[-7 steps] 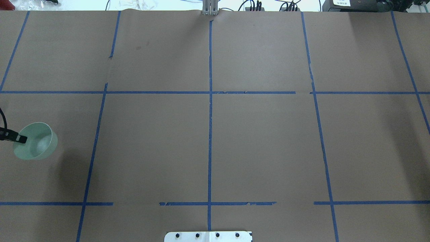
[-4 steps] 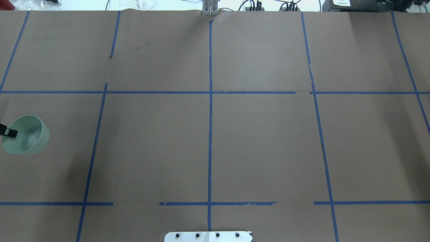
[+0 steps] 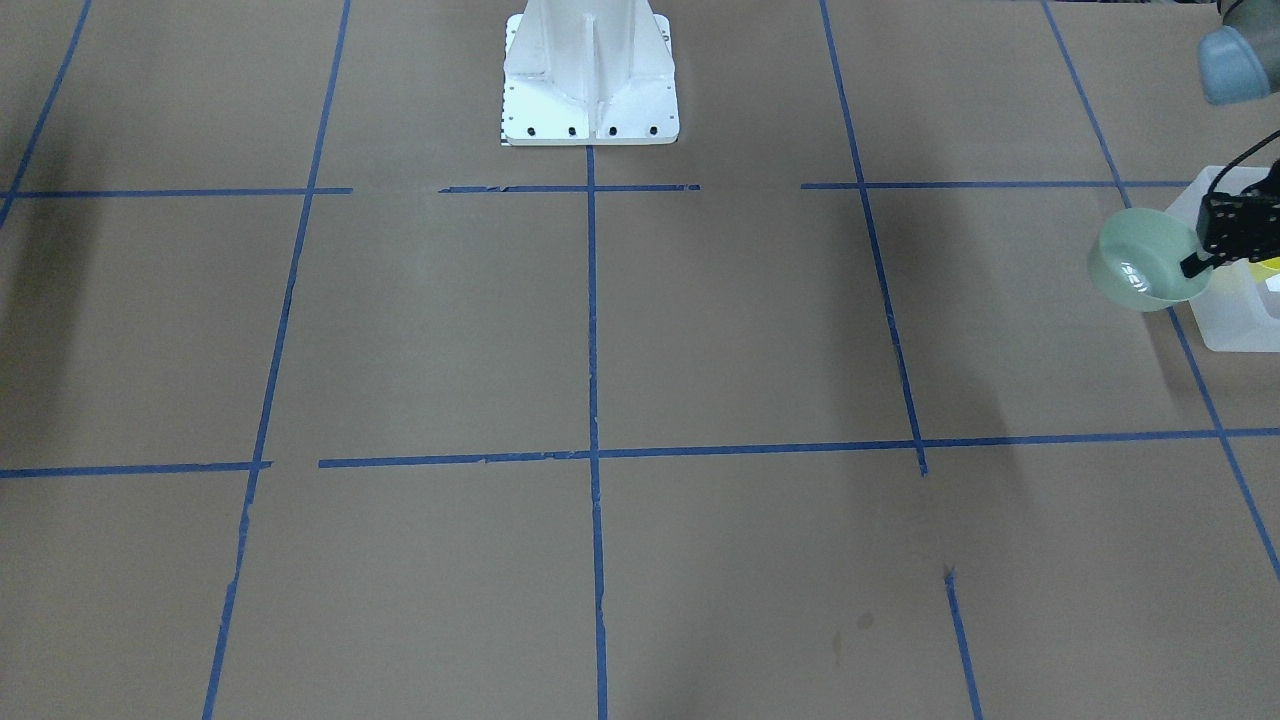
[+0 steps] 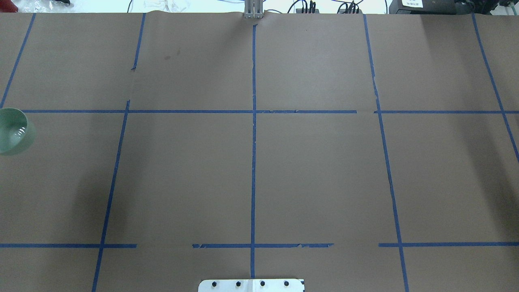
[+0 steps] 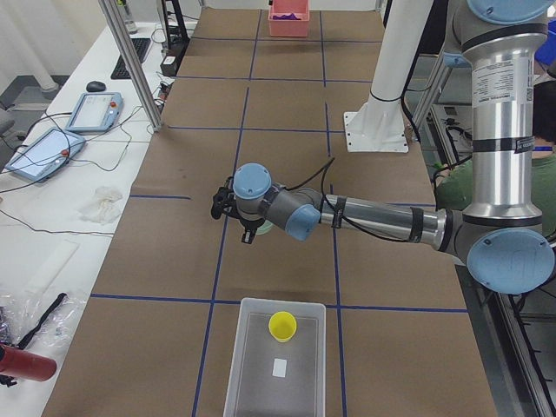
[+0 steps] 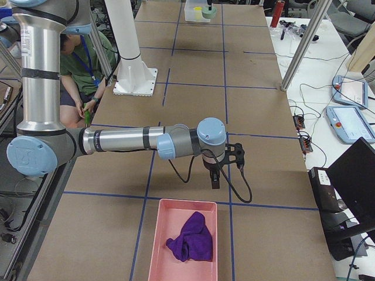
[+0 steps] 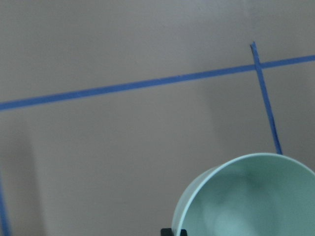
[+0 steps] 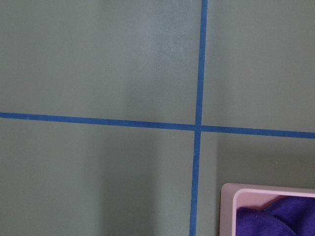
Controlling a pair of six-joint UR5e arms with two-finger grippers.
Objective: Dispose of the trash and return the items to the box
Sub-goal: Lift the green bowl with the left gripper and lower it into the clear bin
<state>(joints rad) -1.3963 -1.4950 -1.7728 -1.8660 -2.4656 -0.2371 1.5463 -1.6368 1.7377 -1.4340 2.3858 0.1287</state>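
Front-facing exterior view, left to right: green bowl (image 3: 1140, 265), its rim pinched by the fingers of the left gripper (image 3: 1195, 266), just beside the box (image 3: 1240, 330) at the table's end; yellow cup (image 5: 281, 325) sits inside the box near a white label (image 5: 279, 367); in the exterior right view, right gripper (image 6: 215, 181) hangs above the paper near the pink tray (image 6: 176, 202) holding a purple cloth (image 6: 190, 239); whether its fingers are spread or closed cannot be told.
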